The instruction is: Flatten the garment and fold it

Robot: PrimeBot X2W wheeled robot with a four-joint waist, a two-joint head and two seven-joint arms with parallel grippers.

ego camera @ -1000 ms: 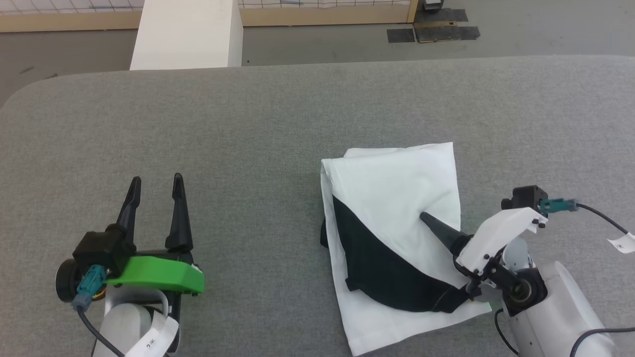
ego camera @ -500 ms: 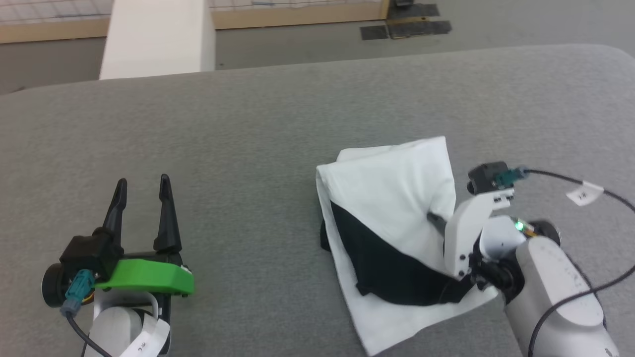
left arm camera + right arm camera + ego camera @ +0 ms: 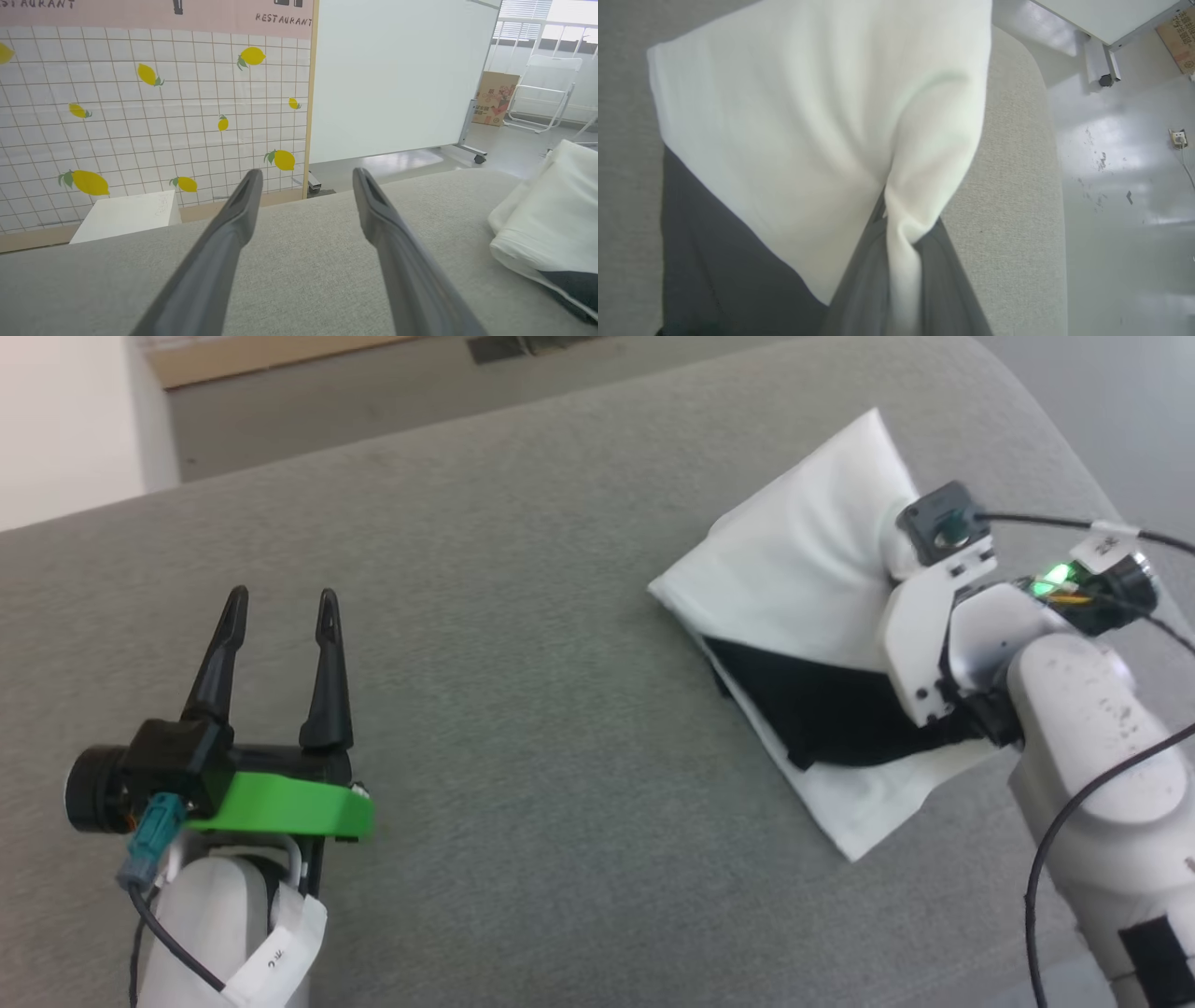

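The garment (image 3: 794,551) lies folded on the grey padded table (image 3: 523,616), white with a black sleeve panel (image 3: 822,709) across its near half. It also shows in the left wrist view as a white bundle (image 3: 546,224) at the right. My right gripper (image 3: 896,224) is shut on a raised fold of the white cloth (image 3: 808,116) at the garment's right edge. In the head view its white wrist mount (image 3: 920,616) hides the fingers. My left gripper (image 3: 282,595) stands open at the lower left with nothing between its fingers (image 3: 233,224), well apart from the garment.
The table's rounded far right corner (image 3: 1008,373) is close behind the garment, with shiny floor (image 3: 1120,163) beyond it. A white box (image 3: 126,214) and a lemon-print tiled wall (image 3: 140,116) stand past the far edge. A cable (image 3: 1055,523) runs off the right wrist.
The head camera has turned, shifting the whole picture. My right gripper has moved forward over the garment and now pinches the white fold at its right edge. The left gripper stays open.
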